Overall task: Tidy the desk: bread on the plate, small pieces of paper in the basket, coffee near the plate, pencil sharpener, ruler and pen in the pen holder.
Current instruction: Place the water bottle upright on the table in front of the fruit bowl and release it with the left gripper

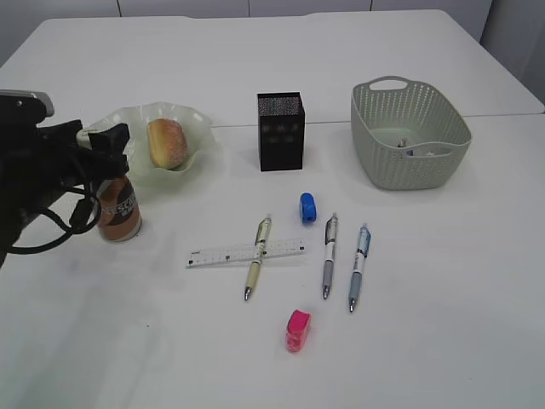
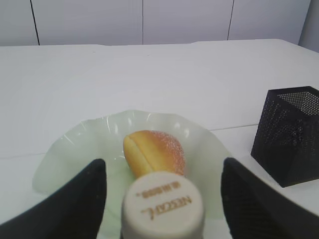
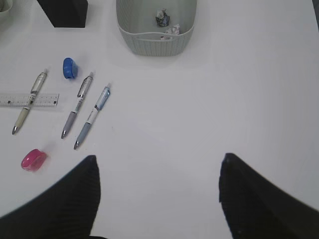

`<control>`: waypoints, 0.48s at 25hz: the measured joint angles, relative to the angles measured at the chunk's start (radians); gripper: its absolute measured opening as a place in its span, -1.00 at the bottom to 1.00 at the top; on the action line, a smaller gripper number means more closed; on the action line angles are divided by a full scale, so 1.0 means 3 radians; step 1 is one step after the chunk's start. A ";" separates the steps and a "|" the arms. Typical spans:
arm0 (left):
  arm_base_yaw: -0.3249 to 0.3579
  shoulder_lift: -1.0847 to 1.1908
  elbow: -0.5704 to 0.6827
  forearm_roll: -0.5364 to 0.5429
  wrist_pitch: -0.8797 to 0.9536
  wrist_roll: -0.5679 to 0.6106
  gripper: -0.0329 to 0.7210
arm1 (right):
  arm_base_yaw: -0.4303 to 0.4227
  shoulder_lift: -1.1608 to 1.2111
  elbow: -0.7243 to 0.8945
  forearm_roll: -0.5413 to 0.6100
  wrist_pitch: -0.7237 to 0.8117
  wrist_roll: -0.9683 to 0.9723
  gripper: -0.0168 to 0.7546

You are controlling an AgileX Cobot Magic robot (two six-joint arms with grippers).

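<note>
From my station I see a large white tabletop (image 1: 272, 51) filling nearly all of the exterior view, with a thin seam running across it from side to side, as if two table sections meet there. Its far corners are rounded. Behind the table stands a pale wall of flat panels (image 2: 184, 20), split by narrow dark vertical joints. At the far right edge a strip of grey floor (image 1: 519, 43) shows past the table. The light is even and soft, throwing only faint shadows on the white surface.
</note>
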 joint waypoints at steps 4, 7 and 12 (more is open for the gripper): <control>0.0000 -0.0153 0.0000 -0.0013 0.0115 0.0131 0.47 | 0.0000 0.0000 0.0000 0.0000 0.0000 0.0000 0.53; 0.0000 -0.0295 0.0000 -0.0055 0.0308 0.0201 0.47 | 0.0000 0.0000 0.0000 0.0000 0.0000 0.0000 0.53; 0.0000 -0.0653 0.0000 -0.0072 0.0796 0.0226 0.46 | 0.0000 0.0000 0.0000 0.0000 0.0000 0.0000 0.53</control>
